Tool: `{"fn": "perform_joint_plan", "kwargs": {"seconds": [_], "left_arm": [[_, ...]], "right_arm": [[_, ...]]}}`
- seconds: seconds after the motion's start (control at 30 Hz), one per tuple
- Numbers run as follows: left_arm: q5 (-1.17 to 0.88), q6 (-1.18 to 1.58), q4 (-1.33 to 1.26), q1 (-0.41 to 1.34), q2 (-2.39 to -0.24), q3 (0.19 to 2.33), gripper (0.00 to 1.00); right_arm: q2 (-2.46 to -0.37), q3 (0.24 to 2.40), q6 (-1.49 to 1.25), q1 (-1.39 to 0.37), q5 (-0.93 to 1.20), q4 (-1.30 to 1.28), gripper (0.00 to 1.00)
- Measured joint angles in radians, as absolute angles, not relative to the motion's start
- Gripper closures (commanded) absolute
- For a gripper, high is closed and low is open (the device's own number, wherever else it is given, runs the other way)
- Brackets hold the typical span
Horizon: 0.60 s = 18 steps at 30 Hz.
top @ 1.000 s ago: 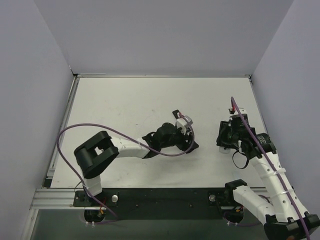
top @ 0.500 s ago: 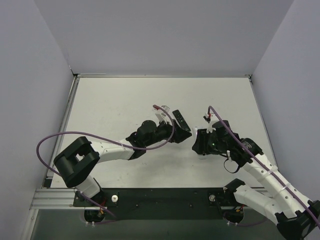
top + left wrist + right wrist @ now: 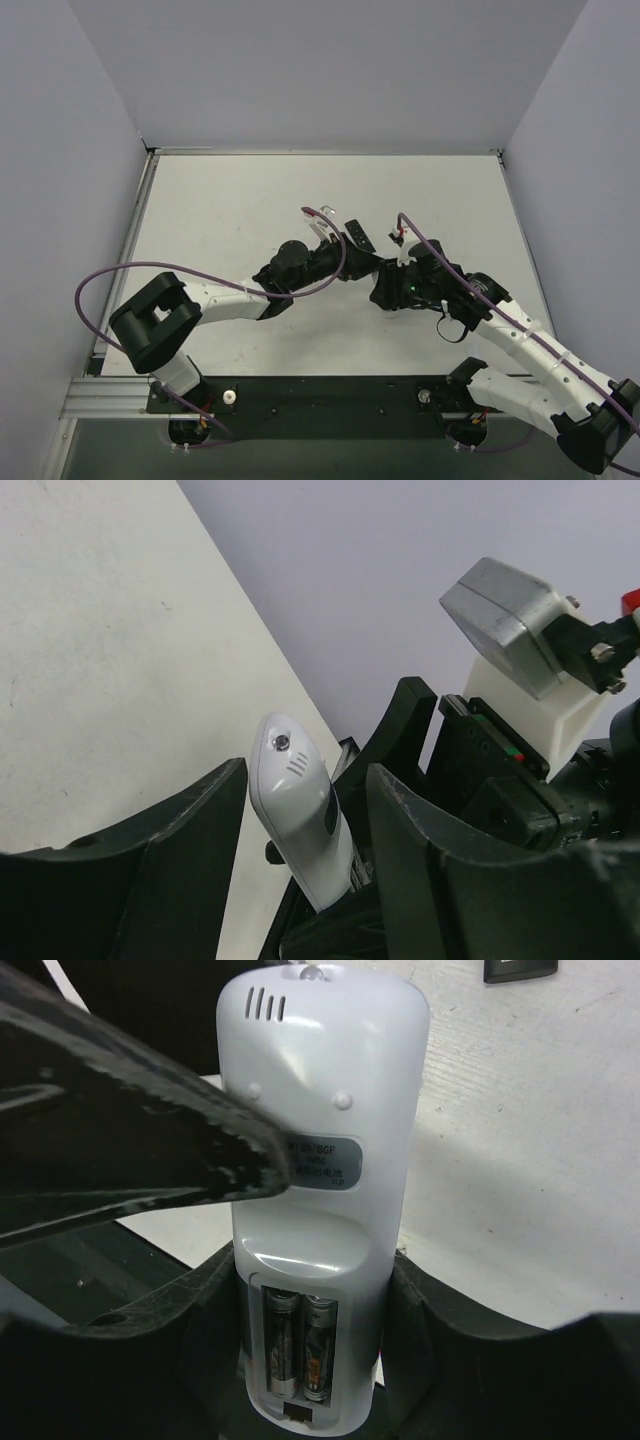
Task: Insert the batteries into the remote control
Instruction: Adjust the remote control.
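Observation:
The remote control (image 3: 320, 1090) is white and stands with its back to the right wrist camera. My right gripper (image 3: 312, 1260) is shut on its lower half. Its compartment has no cover, and two batteries (image 3: 300, 1345) lie side by side inside. In the left wrist view the remote control (image 3: 300, 810) rises between the fingers of my left gripper (image 3: 308, 770), which is open, with a gap on the right side. One left finger (image 3: 150, 1150) crosses the remote's upper left. From above, my left gripper (image 3: 363, 265) and right gripper (image 3: 384, 284) meet mid-table and hide the remote.
A slim black remote (image 3: 358, 237) lies on the white table (image 3: 220, 210) just behind the two grippers. The right arm's grey wrist camera (image 3: 510, 620) sits close in front of the left gripper. Grey walls enclose the table on three sides.
The right arm has swung left to mid-table with the remote. The left gripper has come up to it, so its fingers now stand either side of the remote's top, a little closer together.

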<state>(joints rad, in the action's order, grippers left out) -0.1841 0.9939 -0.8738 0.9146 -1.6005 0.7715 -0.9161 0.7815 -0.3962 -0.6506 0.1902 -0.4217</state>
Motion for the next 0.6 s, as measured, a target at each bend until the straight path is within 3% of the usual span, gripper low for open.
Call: {"fn": "perform_joint_plan", "kwargs": {"seconds": [0.1,0.13,0.2,0.23,0.27,0.37,0.6], "left_arm": [[-0.205,1.018,-0.879,0.915,-1.617,0.772,0.62],[-0.213,1.025,-0.880,0.915,-1.623,0.772,0.73],[-0.226,1.053,-0.891,0.915,-1.631,0.773,0.84],[-0.238,1.063,-0.903,0.915,-1.631,0.775,0.95],[-0.242,1.062,-0.907,0.915,-1.631,0.777,1.00],[-0.250,1.063,-0.906,0.914,-1.631,0.777,1.00],[-0.244,1.017,-0.827,0.912,-1.606,0.780,1.00]], "right_arm": [[-0.917,0.781,-0.396,-0.656,0.189,-0.414,0.91],[-0.918,0.781,-0.396,-0.656,0.189,-0.412,0.89],[-0.920,0.781,-0.396,-0.656,0.187,-0.414,0.77],[-0.926,0.780,-0.395,-0.656,0.187,-0.413,0.70],[-0.928,0.780,-0.395,-0.656,0.187,-0.410,0.57],[-0.930,0.784,-0.395,-0.656,0.188,-0.413,0.46],[-0.996,0.902,-0.392,-0.656,0.152,-0.447,0.46]]}}
